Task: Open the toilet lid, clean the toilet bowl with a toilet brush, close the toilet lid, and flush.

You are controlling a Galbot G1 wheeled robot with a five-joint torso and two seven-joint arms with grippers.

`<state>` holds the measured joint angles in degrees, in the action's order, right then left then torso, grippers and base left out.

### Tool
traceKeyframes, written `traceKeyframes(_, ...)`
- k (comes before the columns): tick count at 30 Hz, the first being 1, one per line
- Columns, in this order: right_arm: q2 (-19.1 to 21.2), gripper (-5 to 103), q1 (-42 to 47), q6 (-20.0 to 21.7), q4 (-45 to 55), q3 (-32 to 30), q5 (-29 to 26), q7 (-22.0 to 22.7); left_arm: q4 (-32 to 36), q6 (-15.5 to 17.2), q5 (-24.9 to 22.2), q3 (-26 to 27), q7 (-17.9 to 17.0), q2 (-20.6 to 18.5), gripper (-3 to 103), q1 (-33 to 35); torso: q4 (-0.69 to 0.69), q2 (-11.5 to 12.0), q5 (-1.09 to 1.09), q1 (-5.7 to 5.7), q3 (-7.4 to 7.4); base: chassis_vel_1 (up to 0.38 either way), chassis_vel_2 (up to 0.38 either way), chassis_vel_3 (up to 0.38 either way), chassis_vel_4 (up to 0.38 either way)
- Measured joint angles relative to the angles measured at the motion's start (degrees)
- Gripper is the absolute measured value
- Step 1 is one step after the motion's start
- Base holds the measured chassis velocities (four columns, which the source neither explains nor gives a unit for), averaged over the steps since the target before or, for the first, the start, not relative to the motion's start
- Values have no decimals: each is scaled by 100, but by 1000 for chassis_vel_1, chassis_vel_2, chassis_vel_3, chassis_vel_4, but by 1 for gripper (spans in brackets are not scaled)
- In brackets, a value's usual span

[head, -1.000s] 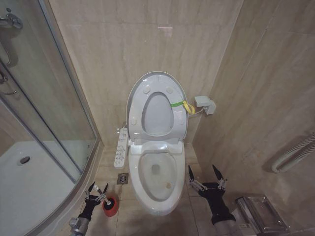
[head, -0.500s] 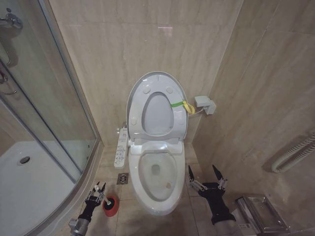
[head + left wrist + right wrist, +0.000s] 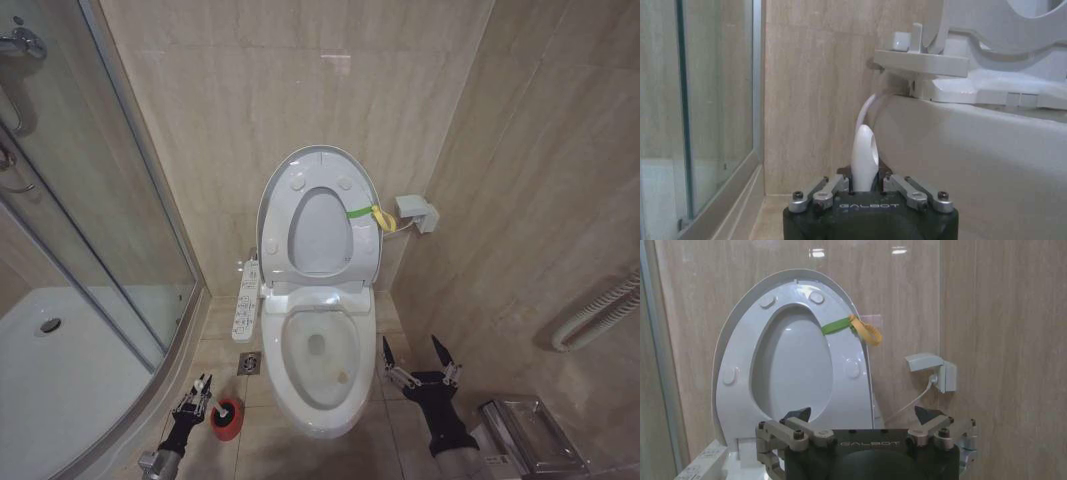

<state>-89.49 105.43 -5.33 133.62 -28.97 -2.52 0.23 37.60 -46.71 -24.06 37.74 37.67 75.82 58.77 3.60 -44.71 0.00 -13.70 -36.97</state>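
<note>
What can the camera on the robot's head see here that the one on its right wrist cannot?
From the head: the toilet bowl from above, the left gripper shut on the toilet brush in its red holder, the floor drain, and the shower tray.

From the right wrist: a close look at the right gripper, fingers open.

Both: the toilet lid standing open against the wall with its yellow-green strap, and the wall socket.

Glossy white plastic toilet lid (image 3: 318, 215), smooth glazed ceramic toilet bowl (image 3: 320, 385), polished beige wall tiles (image 3: 270, 90), clear glass shower screen (image 3: 80, 180), matt black gripper housing (image 3: 870, 460)
</note>
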Motion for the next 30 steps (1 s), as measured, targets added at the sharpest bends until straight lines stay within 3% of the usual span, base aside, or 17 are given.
traceKeyframes(30,0,100,0,0,0,0,0,0,2276,411,-726,241,-27,-51,23,1663,0,0,0,0,0,0,0,0,0)
